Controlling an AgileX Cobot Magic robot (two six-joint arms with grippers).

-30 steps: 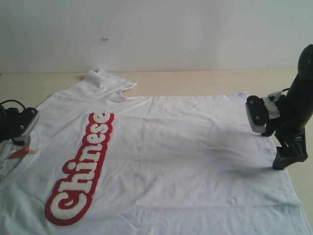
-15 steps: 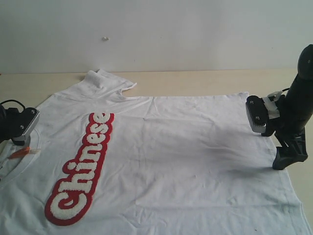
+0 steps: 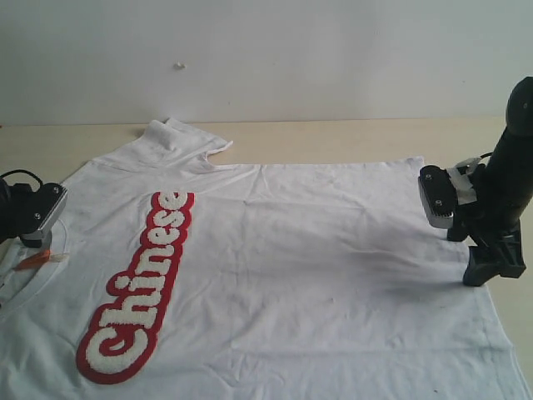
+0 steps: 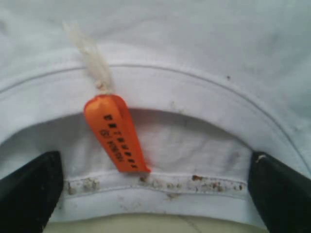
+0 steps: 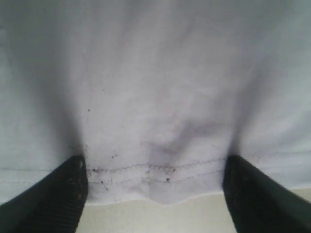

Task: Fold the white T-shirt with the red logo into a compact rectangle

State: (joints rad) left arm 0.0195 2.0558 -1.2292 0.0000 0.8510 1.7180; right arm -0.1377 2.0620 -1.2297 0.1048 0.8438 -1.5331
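The white T-shirt (image 3: 316,275) lies flat, front up, spread across the table (image 3: 350,132). It runs sideways in the exterior view, with the neck at the left and the bottom edge at the right. The red logo (image 3: 137,292) runs along the chest, nearer the left side of that view. One sleeve (image 3: 179,137) lies bunched at the far edge.

My left gripper (image 4: 155,194) is set at the collar (image 4: 194,97). The jaws stand wide apart, one at each side of the neck opening, and hold nothing. The ribbed band and the orange neck tag (image 4: 116,133) lie between them. The tag hangs from a pale cord and rests on the inner back of the neck.

My right gripper (image 5: 155,194) is set at the hem (image 5: 155,170). The jaws are also apart, resting on the cloth, with the stitched edge between them. The fabric puckers slightly there. It is not pinched or lifted.

Dark specks show along both seams.
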